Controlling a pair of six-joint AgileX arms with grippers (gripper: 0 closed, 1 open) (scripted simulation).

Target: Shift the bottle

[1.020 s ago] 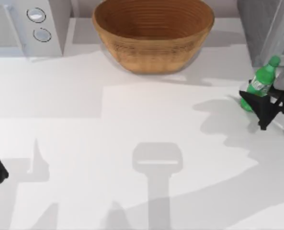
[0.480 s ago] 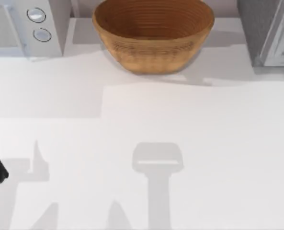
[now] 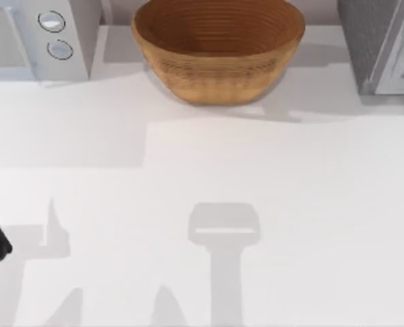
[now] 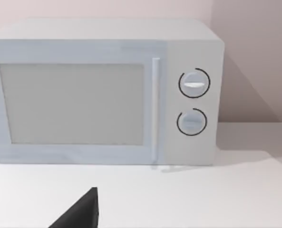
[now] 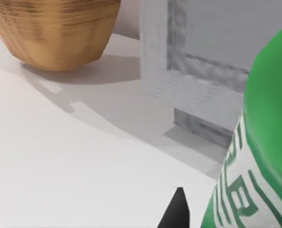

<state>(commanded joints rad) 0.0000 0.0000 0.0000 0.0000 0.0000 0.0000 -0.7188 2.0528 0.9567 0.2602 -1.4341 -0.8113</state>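
Lettering appears in one place, and none of it can be read.

At the lower right of the right wrist view, the small bright green plastic bottle [image 5: 269, 142] carries a label [image 5: 236, 202] with large letter strokes, cropped by the frame edge and too partial to spell out. The white box-shaped microwave [image 4: 102, 90], filling the left wrist view, has two round dials [image 4: 194, 83] bearing no numbers or markings.

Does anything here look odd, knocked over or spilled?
Nothing looks spilled or broken. The wicker bowl stands upright at the back of the table, and the microwave sits square with its door closed. The one unusual thing is the green bottle, seen very close in the right wrist view.
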